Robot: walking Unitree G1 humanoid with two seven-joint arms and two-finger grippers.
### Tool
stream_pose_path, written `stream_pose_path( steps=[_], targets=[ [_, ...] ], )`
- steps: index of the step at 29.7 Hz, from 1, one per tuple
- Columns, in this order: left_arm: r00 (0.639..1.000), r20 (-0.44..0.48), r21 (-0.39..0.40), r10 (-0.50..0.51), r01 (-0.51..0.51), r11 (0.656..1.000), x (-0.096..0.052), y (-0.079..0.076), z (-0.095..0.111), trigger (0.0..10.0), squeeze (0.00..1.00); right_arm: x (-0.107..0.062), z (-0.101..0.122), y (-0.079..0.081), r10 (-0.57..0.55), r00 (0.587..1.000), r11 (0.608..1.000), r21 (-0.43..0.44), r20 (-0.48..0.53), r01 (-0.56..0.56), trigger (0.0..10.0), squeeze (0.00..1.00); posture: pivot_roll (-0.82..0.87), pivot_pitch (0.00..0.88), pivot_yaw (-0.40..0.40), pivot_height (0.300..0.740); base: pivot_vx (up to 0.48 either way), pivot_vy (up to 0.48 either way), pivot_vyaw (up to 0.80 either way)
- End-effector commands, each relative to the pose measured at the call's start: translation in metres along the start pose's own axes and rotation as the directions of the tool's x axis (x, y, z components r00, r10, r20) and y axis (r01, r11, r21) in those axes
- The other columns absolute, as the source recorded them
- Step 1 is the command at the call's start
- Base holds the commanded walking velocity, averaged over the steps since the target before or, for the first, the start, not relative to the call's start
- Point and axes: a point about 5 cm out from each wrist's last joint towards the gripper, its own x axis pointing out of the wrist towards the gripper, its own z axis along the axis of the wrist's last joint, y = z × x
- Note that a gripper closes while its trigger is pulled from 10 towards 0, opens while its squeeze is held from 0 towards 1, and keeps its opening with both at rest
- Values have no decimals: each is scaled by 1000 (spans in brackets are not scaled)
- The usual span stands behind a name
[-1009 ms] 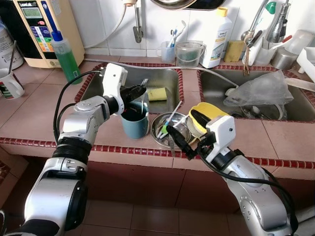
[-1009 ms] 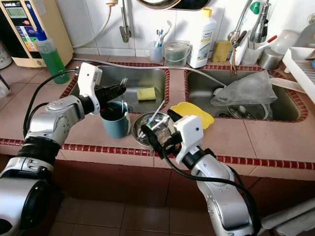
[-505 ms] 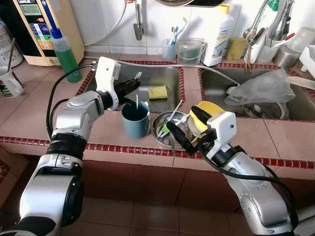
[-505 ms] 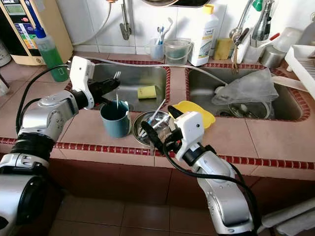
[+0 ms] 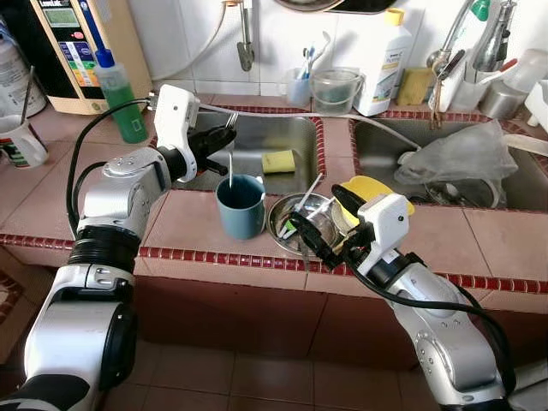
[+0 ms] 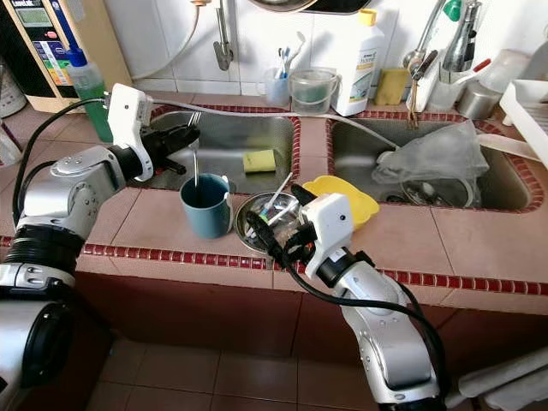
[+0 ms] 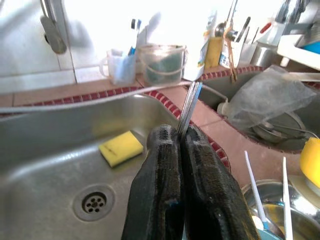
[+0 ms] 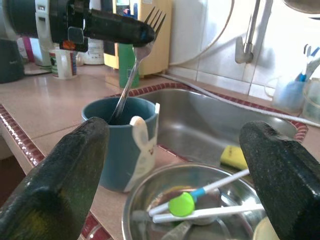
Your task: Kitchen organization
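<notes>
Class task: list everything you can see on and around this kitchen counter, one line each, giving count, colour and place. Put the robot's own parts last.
mug: one, blue, on the counter in front of the left sink
fork: one, silver, handle down in the mug
steel bowl: one, silver, beside the mug, holding white utensils
sponge: one, yellow, in the left sink
plastic bag: one, clear, in the right sink
soap bottle: one, green, at the counter's back left
detergent bottle: one, white with yellow cap, behind the sinks
yellow item: one, beside the bowl
left gripper: fingers shut on the fork, above the mug
right gripper: fingers open, over the steel bowl
</notes>
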Motion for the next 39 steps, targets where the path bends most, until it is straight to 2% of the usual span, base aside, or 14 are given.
stream_pose_path(
  steps=[1,13,23,27,30,32,34,39],
  targets=[
    [998,66,41,-24,22,999,-2,0,30,10000,0,3,1,-1,7,1000,1000,-9,5,-7,10000,0,-60,14,37,740,0,0,0],
    [987,155,80,-38,26,996,-7,-3,65,10000,0,5,0,-1,18,1000,1000,-11,8,-18,10000,0,-51,9,33,740,0,0,0],
    [972,236,81,4,-24,996,-9,-1,81,10000,0,8,2,-3,5,1000,1000,-6,31,-5,10000,0,-52,5,36,740,0,0,0],
    [959,280,85,47,-74,994,-8,0,79,10000,0,9,6,-8,-50,997,999,-1,62,50,10000,0,-56,3,39,740,0,0,0],
    [947,305,77,97,-127,989,-7,-3,68,10000,0,10,13,-15,-142,983,990,27,115,140,10000,0,-65,1,43,740,0,0,0],
    [928,339,110,153,-200,974,-9,-2,58,10000,0,9,19,-19,-199,967,980,40,158,195,10000,0,-68,0,44,740,0,0,0],
    [924,336,67,183,-217,974,-10,-1,50,10000,0,9,22,-21,-224,959,975,51,172,218,10000,0,-69,0,43,740,0,0,0],
    [912,339,41,229,-258,965,-13,-2,34,10000,0,9,27,-26,-264,944,964,62,200,257,10000,0,-69,0,42,740,0,0,0]
  ],
)
